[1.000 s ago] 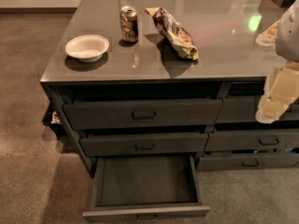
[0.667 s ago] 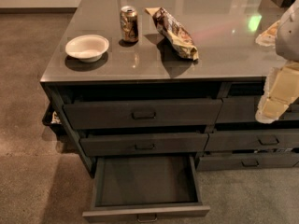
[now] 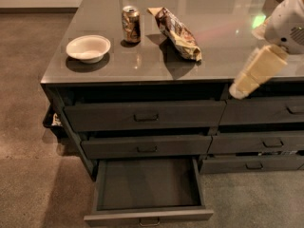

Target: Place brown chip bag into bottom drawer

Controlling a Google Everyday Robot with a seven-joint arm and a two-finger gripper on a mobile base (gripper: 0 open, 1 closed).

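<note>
Camera view: I have only this one view, looking down at the front of the table (image 3: 223, 51).
Tool: I see the tool (image 3: 237, 89) at the table's right front edge, hanging just off the rim on a white arm (image 3: 287, 20) and pointing down and to the left. It holds nothing. It is spread open.
Brown chip bag: the brown chip bag (image 3: 176, 32) lies flat on the table top, near the middle, running on a slant from the back towards the front edge.
Bag against tool: I read the bag as well apart from the tool, to its left and farther back on the table. Bare table top lies between them.
Bottom drawer: the bottom drawer (image 3: 147, 183) is pulled out from the lowest slot of the table's left column, and its dark inside looks bare to me. It sits below and left of the tool.
Upper drawers: the two drawers above it, (image 3: 145, 115) and (image 3: 146, 146), are pushed in.
Soda can: a soda can (image 3: 131, 24) stands upright on the table just left of the bag.
Bowl: a white bowl (image 3: 88, 48) rests near the table's left front corner.
</note>
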